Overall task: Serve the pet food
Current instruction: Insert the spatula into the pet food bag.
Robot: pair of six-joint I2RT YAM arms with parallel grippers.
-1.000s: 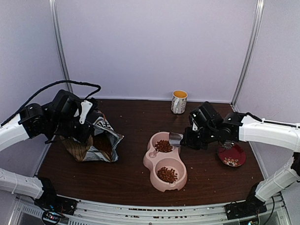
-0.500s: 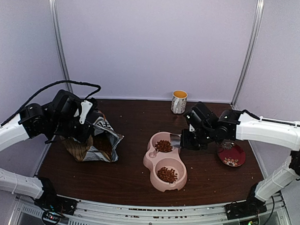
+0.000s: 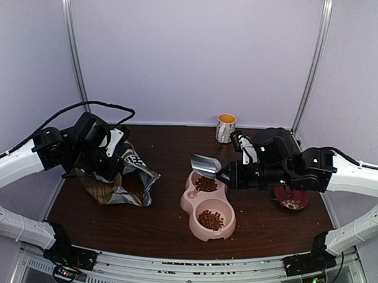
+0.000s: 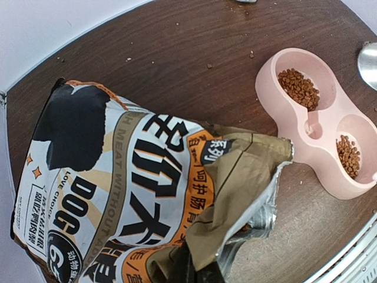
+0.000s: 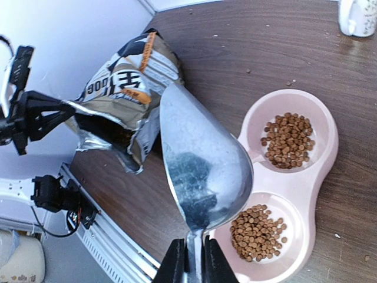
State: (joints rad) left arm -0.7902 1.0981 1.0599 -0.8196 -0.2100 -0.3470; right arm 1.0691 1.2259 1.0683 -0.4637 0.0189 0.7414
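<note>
The kibble (image 5: pixel 287 140) is reddish-brown and lies in a pale pink double bowl (image 5: pixel 281 183). The dog food bag (image 4: pixel 118 194) is white with bold black lettering, a black patch, orange accents and tan panels; its torn lining is silver foil. The scoop (image 5: pixel 200 159) is shiny silver metal. The desk (image 3: pixel 161 221) is dark brown woodgrain. The mug (image 3: pixel 225 131) is whitish outside and yellow inside. The plate (image 3: pixel 302 199) is dark red.

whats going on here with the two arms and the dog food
The left gripper pinches the top edge of the opened dog food bag. The right gripper holds a metal scoop, which looks empty, above the pink double bowl. Both compartments of the bowl already have pet food in them.
</note>
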